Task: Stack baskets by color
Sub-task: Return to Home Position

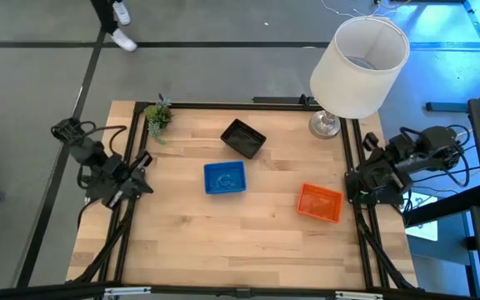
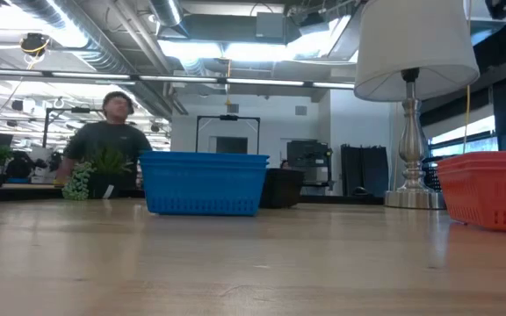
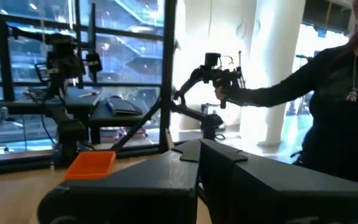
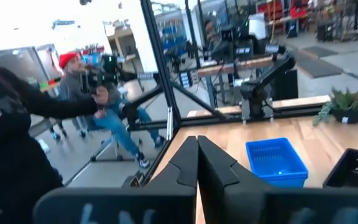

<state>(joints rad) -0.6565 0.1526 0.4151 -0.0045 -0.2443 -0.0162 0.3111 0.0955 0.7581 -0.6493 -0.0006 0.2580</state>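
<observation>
Three baskets stand on their bottoms on the wooden table (image 1: 182,242). The black basket (image 1: 242,137) is at the far middle, the blue basket (image 1: 224,177) sits at the centre and the orange basket (image 1: 319,202) is toward the right. The low view shows the blue basket (image 2: 203,183) and the orange basket (image 2: 490,189) with layered rims. My left gripper (image 1: 142,185) hangs shut over the table's left edge, well apart from the baskets. At the right edge my right gripper (image 1: 351,187) is also shut, a short way from the orange basket. Both hold nothing.
A big white lampshade (image 1: 359,67) on a metal foot (image 1: 325,125) stands at the far right corner, and a small green plant (image 1: 158,117) at the far left. Black frame rails (image 1: 350,150) run along the table's sides. A person (image 2: 108,136) sits beyond the far edge.
</observation>
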